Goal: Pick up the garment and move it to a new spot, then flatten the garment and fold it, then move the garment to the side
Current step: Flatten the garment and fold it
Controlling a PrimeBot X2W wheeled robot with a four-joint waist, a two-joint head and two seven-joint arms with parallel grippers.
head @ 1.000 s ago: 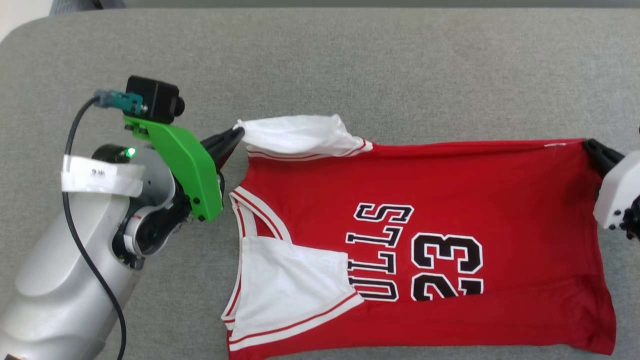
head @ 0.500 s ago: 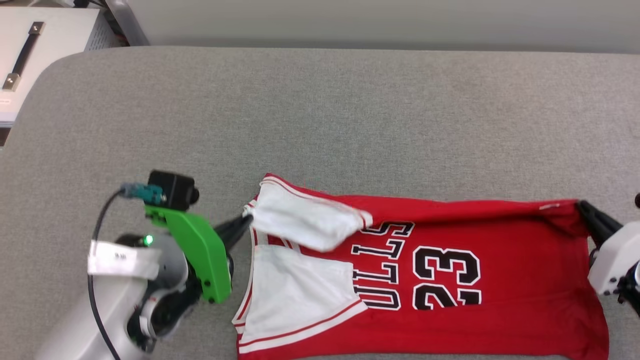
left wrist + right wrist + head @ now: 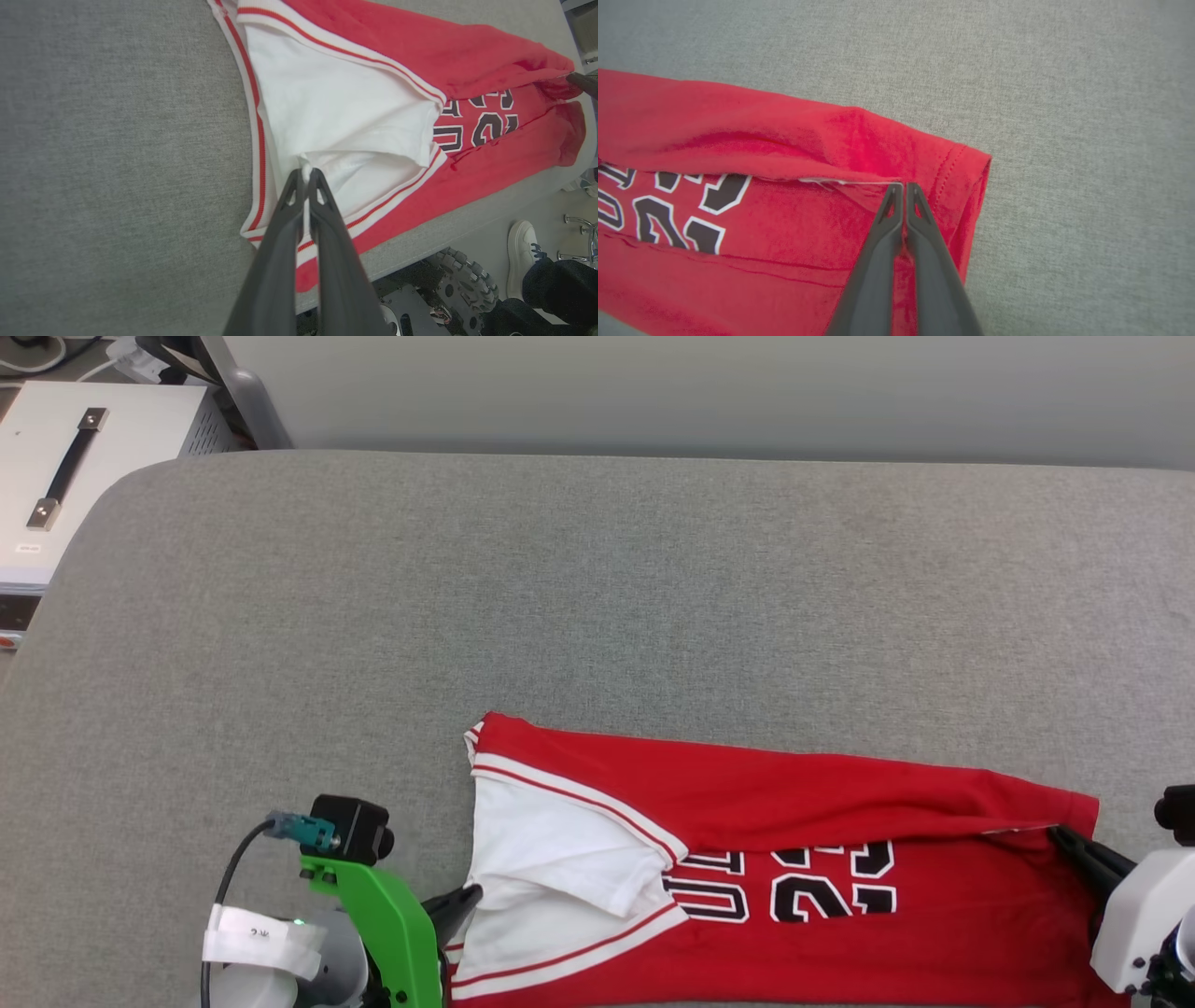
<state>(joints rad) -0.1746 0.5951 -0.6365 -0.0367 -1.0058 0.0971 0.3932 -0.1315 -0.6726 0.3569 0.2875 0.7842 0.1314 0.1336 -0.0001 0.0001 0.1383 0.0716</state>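
Observation:
The garment [image 3: 794,793], a red jersey with white sleeves and black-and-white lettering, lies on the grey cushion [image 3: 597,597] near its front edge, its far half folded toward me over the front. My left gripper [image 3: 470,894] is shut on the white sleeve edge at the jersey's left end; the left wrist view shows the white cloth [image 3: 336,107] pinched at the left gripper [image 3: 306,171]. My right gripper [image 3: 1060,833] is shut on the red hem corner at the right end, and the right wrist view shows the right gripper [image 3: 903,185] clamping the folded garment [image 3: 738,140].
A white box [image 3: 84,448] with a black handle stands off the cushion's far left corner. A grey wall runs behind the cushion. In the left wrist view a person's white shoe [image 3: 521,252] and the robot's wheeled base [image 3: 448,280] show below the cushion's front edge.
Both grippers drew the jersey's far edge toward me, folding the far half over the lettering. The head camera tilted up, so the wall and white box came into view.

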